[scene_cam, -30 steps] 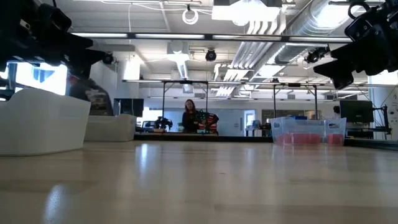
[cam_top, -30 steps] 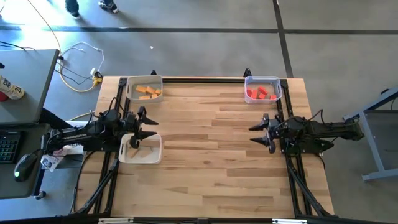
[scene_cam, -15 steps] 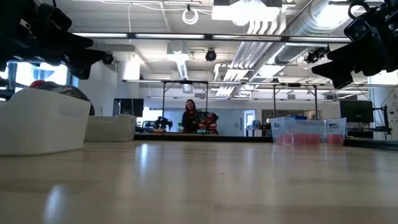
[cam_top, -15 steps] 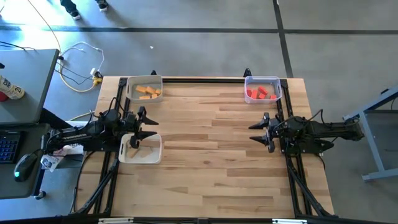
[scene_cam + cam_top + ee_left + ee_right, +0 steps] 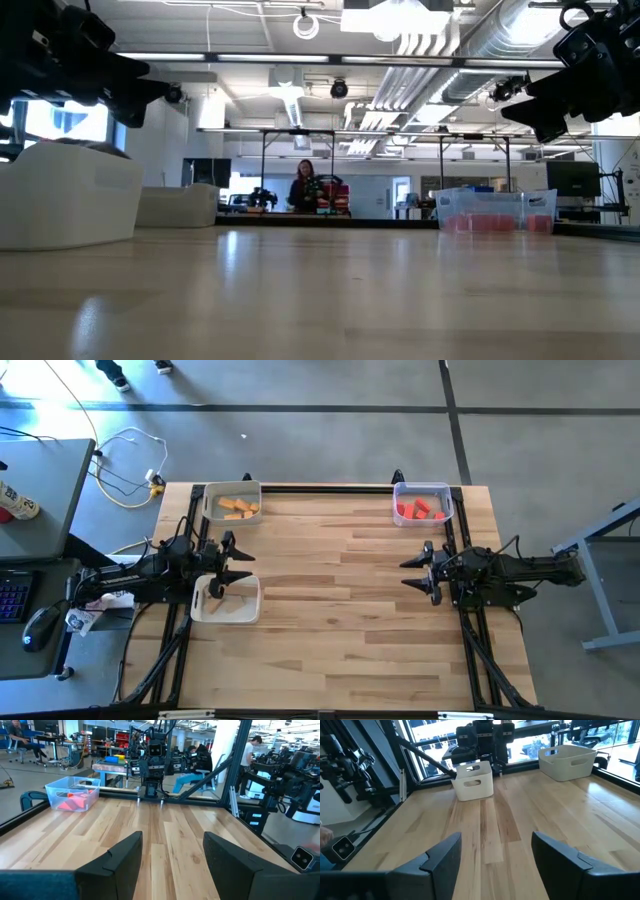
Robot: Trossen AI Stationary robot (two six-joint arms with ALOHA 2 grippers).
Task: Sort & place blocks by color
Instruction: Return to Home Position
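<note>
Orange blocks (image 5: 238,509) lie in the far-left bin (image 5: 209,501). Red blocks (image 5: 418,510) lie in the far-right clear bin (image 5: 447,501), also seen as red blocks (image 5: 75,800) in the left wrist view. Pale shapes, probably light wood blocks (image 5: 220,591), sit in the near-left white bin (image 5: 252,603). My left gripper (image 5: 243,565) hovers open over that bin's far rim. My right gripper (image 5: 407,574) hangs open above the bare table near the right edge. Both are empty, and no block lies loose on the table.
The wooden tabletop (image 5: 340,610) between the two arms carries nothing loose. A black frame rail (image 5: 320,486) runs along the far edge. In the right wrist view the near-left bin (image 5: 474,782) stands in front of the left arm. A person (image 5: 303,187) stands far behind the table.
</note>
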